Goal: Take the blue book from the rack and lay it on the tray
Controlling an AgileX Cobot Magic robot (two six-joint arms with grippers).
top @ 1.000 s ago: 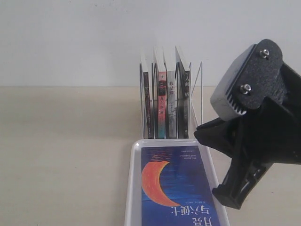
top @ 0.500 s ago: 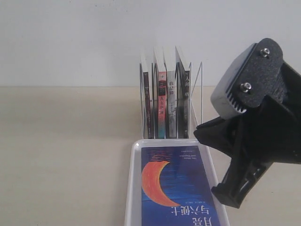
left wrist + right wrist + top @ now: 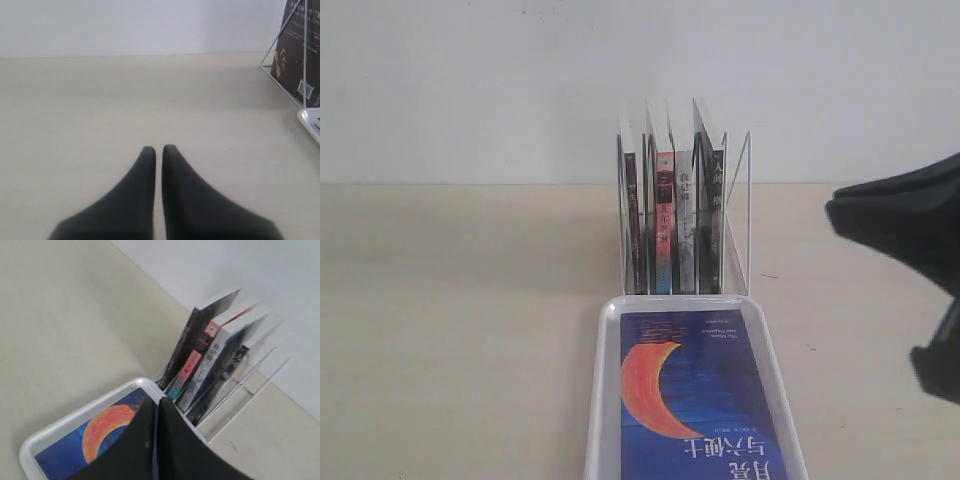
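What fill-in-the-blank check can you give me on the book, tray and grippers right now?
1. The blue book lies face up in the white ____.
2. Its cover shows a large orange ____.
3. The left gripper and the right gripper are both ____ (open or shut), with nothing held.

Missing words: tray; crescent; shut.

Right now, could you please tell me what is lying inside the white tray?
The blue book lies flat in the tray, cover up, showing its orange crescent. The tray floor beneath it is covered, and the near end runs out of view.
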